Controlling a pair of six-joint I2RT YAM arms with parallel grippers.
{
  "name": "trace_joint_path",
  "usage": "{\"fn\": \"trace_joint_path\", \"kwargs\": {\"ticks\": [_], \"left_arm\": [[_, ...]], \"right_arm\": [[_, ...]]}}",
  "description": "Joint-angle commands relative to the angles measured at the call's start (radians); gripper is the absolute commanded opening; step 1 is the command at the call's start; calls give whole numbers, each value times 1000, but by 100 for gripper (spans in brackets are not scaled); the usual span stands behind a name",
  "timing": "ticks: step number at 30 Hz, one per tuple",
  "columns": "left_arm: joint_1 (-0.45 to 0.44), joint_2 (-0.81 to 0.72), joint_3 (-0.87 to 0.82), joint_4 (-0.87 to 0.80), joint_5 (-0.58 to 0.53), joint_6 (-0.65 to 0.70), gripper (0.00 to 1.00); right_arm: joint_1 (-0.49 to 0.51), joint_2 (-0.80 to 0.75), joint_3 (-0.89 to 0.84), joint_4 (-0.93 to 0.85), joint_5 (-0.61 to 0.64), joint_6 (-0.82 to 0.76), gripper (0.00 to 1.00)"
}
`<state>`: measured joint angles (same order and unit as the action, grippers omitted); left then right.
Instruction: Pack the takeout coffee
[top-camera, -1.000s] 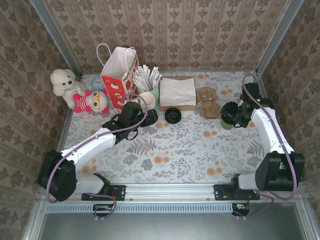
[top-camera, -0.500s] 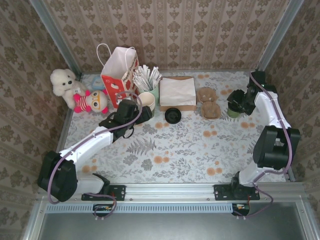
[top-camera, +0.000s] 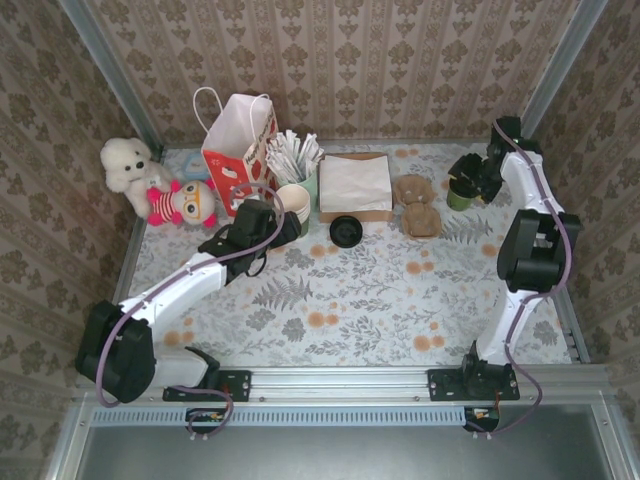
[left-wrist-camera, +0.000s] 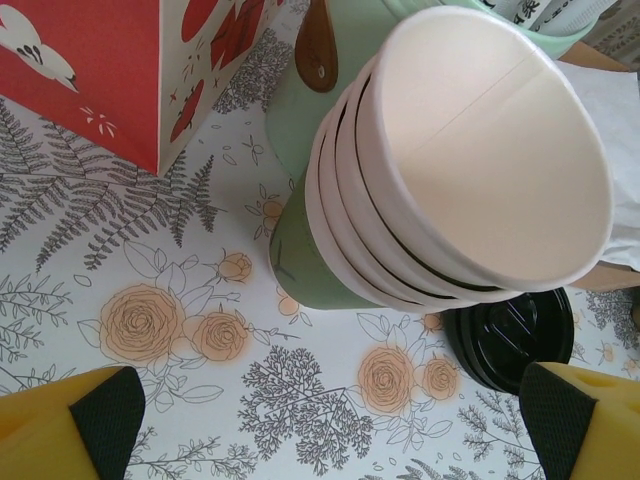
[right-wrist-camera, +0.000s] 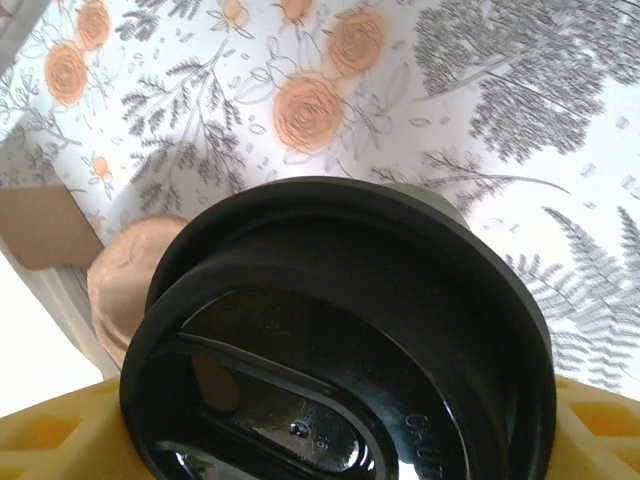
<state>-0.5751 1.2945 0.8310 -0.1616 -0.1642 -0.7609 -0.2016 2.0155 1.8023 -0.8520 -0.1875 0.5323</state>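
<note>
while the left arm has barely shifted, the right arm has swung from the middle of the right side back into the far right corner, and the takeout coffee (top-camera: 458, 197) has gone with it. a second ago the cup sat just right of the two brown pastries (top-camera: 417, 207); now it is still just right of them, somewhat nearer the far wall.

the right gripper (top-camera: 470, 180) is clamped on the coffee. from its wrist camera the dark lid of the cup (right-wrist-camera: 340, 340) sits right under the lens with a yellow finger (right-wrist-camera: 50, 440) showing on either side of it. whether the base is off the table (top-camera: 380, 300) i cannot tell.

the left gripper (top-camera: 280, 228) stands wide open and holds nothing. its two fingers (left-wrist-camera: 95, 420) frame the table just near of the stack of paper cups (left-wrist-camera: 470, 170), with the flat black lid (left-wrist-camera: 510, 335) lying beside that stack on the right.

for the task this looks like a mixed result. the coffee is in hand, which is the step that had to come first, but the red and white paper bag (top-camera: 238, 150) stands at the far left, and the cup is still about as far from it as before. the next move probably calls for a long carry leftwards over the napkins (top-camera: 355, 185), keeping the cup upright so nothing spills.
</note>
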Motion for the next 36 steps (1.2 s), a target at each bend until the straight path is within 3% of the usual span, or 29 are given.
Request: {"fn": "trace_joint_path", "kwargs": {"ticks": [1, 9, 13, 20, 27, 33, 36], "left_arm": [[4, -29, -3, 32, 11, 53, 100], [13, -92, -60, 15, -51, 44, 100], [23, -103, -67, -1, -53, 37, 100], [34, -96, -58, -3, -14, 51, 100], [78, -118, -71, 0, 51, 25, 100], [112, -153, -83, -21, 66, 8, 100], [183, -158, -44, -107, 88, -19, 100]], "right_arm": [[25, 80, 105, -105, 11, 33, 73], [61, 248, 340, -194, 42, 61, 73], [65, 280, 375, -226, 58, 70, 75], [67, 273, 385, -246, 64, 58, 83], [67, 238, 399, -245, 89, 58, 100], [67, 199, 399, -233, 112, 60, 100], [68, 162, 389, -225, 121, 60, 100]]}}
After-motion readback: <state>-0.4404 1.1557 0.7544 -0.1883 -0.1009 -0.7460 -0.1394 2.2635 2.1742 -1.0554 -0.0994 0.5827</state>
